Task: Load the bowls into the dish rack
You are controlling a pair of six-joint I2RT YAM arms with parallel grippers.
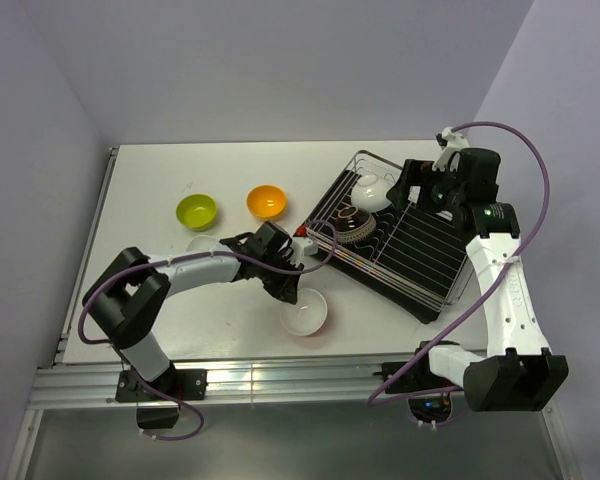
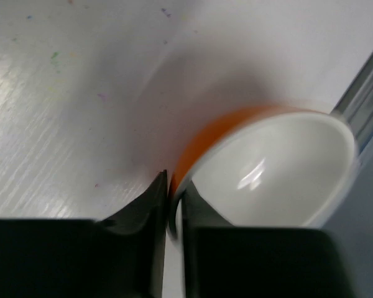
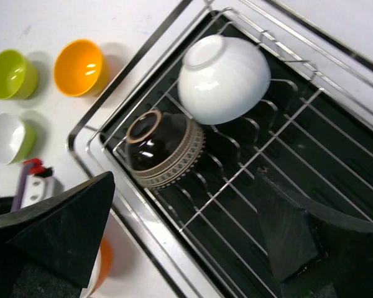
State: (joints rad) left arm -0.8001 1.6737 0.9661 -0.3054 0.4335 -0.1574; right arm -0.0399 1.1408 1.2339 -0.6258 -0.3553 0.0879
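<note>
Bowl (image 2: pixel 280 167) (white inside, orange outside) on table (image 2: pixel 62 93) nr front edge, rim pinched by L hand (image 2: pixel 171 214). R hand (image 3: pixel 183 205) spread wide above rack (image 3: pixel 336 143), which holds brown bowl (image 3: pixel 165 149) & white bowl (image 3: pixel 224 77).

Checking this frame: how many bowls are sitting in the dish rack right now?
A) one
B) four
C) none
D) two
D: the right wrist view shows just two bowls in the dish rack, a white bowl and a dark ribbed bowl, both tipped so their bases face the camera.
</note>
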